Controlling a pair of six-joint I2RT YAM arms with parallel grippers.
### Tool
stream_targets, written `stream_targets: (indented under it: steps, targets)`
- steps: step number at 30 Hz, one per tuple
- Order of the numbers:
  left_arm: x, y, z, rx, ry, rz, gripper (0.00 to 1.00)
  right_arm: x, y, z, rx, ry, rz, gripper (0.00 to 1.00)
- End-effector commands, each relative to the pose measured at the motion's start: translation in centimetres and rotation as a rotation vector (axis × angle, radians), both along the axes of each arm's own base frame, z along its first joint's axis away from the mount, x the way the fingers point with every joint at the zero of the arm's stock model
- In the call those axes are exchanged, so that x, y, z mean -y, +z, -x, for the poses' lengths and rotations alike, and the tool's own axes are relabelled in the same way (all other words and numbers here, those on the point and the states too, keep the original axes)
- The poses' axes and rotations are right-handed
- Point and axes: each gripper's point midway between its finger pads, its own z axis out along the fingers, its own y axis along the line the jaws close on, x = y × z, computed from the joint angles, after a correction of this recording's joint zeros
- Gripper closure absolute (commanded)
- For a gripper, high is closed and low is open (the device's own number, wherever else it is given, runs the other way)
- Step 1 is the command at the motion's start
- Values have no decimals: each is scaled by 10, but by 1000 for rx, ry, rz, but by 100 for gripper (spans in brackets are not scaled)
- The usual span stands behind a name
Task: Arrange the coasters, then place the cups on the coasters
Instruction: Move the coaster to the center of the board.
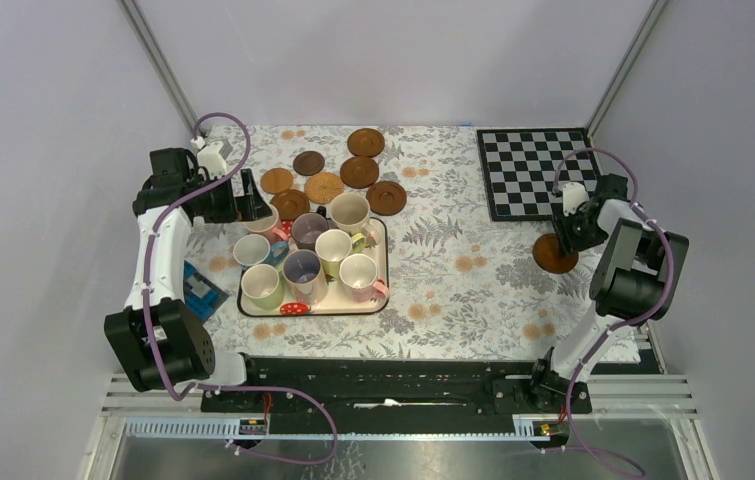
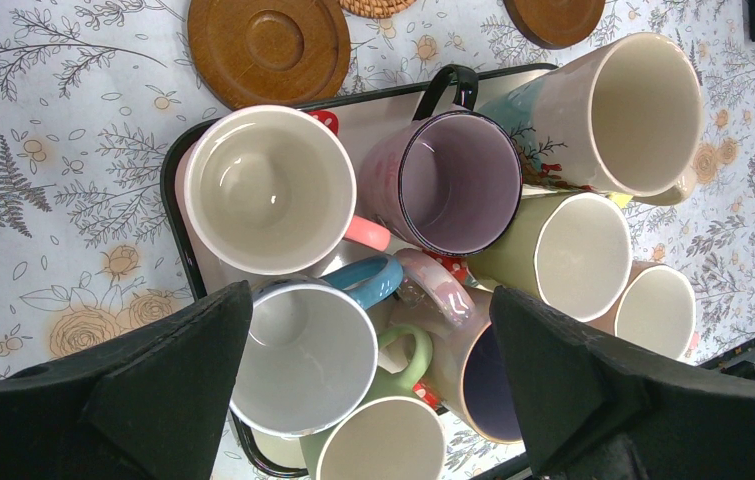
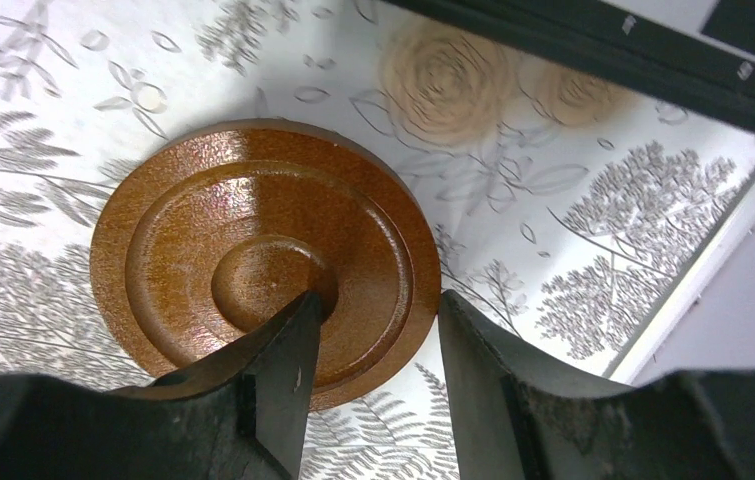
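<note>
One coaster (image 3: 233, 230) sits clamped at its rim in the right pincer (image 3: 378, 310), so lay it flat, spaced for cups (image 2: 268, 190); left pincer (image 2: 371, 300) gapes apart, empty.

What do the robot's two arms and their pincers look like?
Both have chunky black joints and a lilac cable looped alongside. The left arm has a long white tube section; the right arm shows mostly black. Small white parts sit near each wrist. Each ends in two matte black, wedge-shaped fingers.

No text, label or number is readable.
</note>
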Motion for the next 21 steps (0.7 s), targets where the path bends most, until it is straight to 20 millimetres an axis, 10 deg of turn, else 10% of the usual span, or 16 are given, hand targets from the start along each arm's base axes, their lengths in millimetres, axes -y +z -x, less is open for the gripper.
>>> stream_targets:
  steps: [1,9,21]
  targets:
    - [4,15,-3,72,-30,-2,1,23,-7,22,-92,-1,52,47]
    - [3,15,-4,72,-27,-4,1,21,13,13,-64,6,29,41]
    - [7,10,-3,61,-51,19,1,-35,117,-43,159,87,-97,32]
